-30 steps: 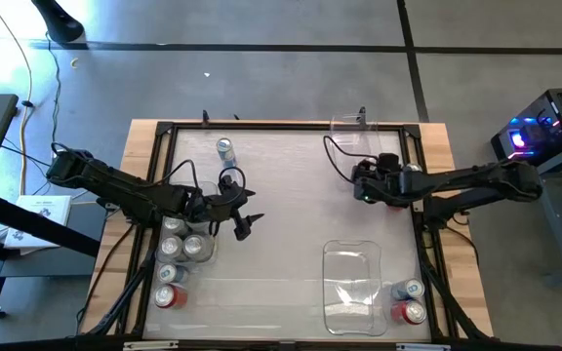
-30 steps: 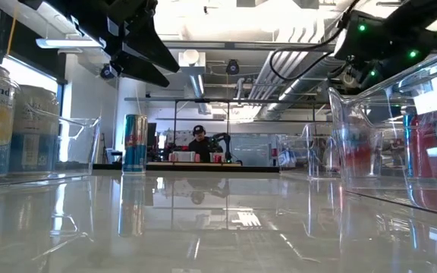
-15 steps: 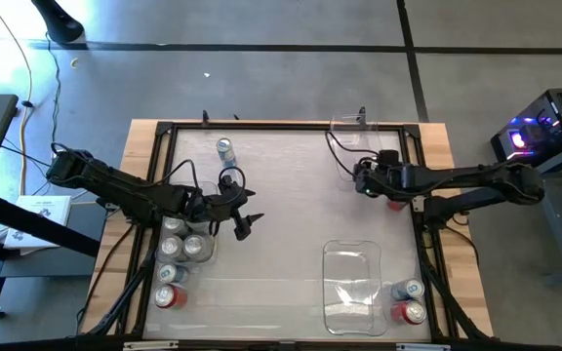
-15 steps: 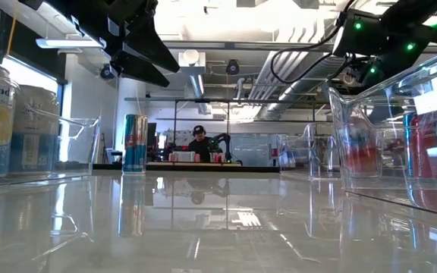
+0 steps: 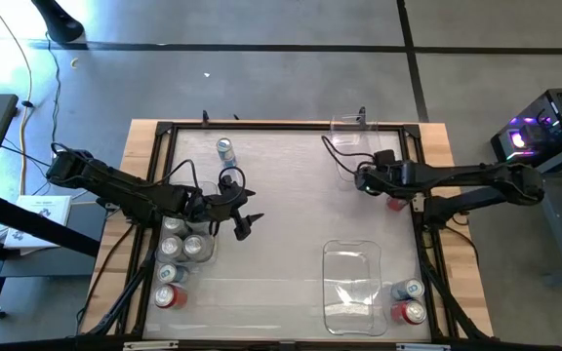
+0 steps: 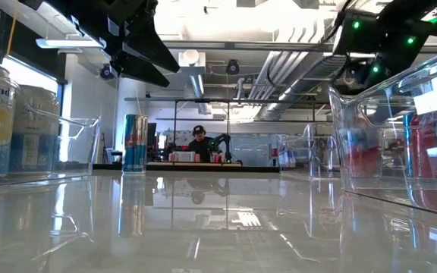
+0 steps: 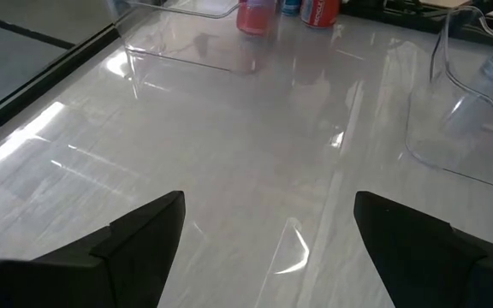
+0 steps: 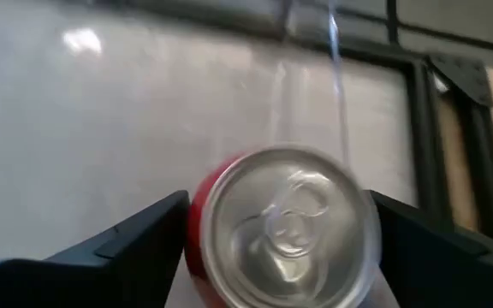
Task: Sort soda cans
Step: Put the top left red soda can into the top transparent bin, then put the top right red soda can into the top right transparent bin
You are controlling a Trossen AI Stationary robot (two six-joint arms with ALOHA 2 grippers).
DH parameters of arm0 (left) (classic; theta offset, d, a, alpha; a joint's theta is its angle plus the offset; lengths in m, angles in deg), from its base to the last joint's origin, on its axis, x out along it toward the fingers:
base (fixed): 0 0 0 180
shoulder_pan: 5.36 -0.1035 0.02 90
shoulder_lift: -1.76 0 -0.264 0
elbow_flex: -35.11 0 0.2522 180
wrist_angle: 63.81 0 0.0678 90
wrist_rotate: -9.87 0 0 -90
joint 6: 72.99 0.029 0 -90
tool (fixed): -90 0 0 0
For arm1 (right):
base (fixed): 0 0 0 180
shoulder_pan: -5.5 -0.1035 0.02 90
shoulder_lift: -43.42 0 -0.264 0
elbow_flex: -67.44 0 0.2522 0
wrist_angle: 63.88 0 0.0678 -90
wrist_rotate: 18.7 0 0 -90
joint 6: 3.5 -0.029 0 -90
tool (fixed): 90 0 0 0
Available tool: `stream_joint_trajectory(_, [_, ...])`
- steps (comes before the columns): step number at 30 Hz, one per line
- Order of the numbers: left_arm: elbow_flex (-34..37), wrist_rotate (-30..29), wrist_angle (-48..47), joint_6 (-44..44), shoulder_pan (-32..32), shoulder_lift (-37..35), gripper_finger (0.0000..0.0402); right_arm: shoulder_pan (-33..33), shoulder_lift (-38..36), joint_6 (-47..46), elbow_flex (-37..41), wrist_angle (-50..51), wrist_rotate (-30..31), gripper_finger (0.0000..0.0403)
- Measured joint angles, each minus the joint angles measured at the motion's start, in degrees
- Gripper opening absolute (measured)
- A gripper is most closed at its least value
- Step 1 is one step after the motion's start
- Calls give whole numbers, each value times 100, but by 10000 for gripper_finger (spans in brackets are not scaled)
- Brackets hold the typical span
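My right gripper (image 8: pixel 272 248) hangs over a red soda can (image 8: pixel 285 227) near the far right corner of the surface (image 5: pixel 291 205). My two dark fingers (image 8: pixel 135 235) stand wide apart on either side of its silver top and hold nothing. In the high view the can (image 5: pixel 395 204) peeks out just beside my right arm, close to a clear bin (image 5: pixel 351 146) at the far edge.

My left gripper (image 5: pixel 245 220) hovers over the left half of the surface, its fingers (image 7: pixel 139 235) spread wide and empty (only bare, glossy surface lies between them).

Just behind that gripper, several cans (image 5: pixel 183 239) sit close together in a clear bin along the left side: silver-topped ones towards the far end and a red one (image 5: pixel 170 297) nearest the front. One blue and silver can (image 5: pixel 225 150) stands alone and upright near the far edge, close to my left gripper. Another clear bin (image 5: pixel 349 288) lies at the front right, and just beside it stand two more cans, a blue and white one (image 5: pixel 410 290) and a red one (image 5: pixel 411 312).
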State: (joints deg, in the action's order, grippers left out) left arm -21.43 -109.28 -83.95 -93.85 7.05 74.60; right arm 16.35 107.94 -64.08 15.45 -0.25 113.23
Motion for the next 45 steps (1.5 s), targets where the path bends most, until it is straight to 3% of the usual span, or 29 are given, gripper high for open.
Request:
stream_joint_trajectory(13, [0,1,-4,0,3,0,336,-49,-47,228,-1793,2345,-141,347])
stream_joint_trajectory(17, [0,2,-6,0,3,0,336,-266,-51,421,-2327,2771,-881,347])
stream_joint_trajectory(24, [0,2,-8,0,3,0,336,-937,-51,360,-2498,2853,-2926,348])
stream_joint_trajectory(29, [0,0,0,2,3,0,336,-1466,-51,-365,-2192,3372,-3317,348])
stream_joint_trajectory(33, [0,2,-1,2,3,0,336,-1725,-51,-1019,-1964,4025,-3230,348])
stream_joint_trajectory(37, [-1,2,33,2,3,0,336,-1719,-148,-1266,-1775,3966,-2845,348])
stream_joint_trajectory(45, [-2,2,42,2,3,0,336,-704,-328,-997,-1318,4015,-2564,348])
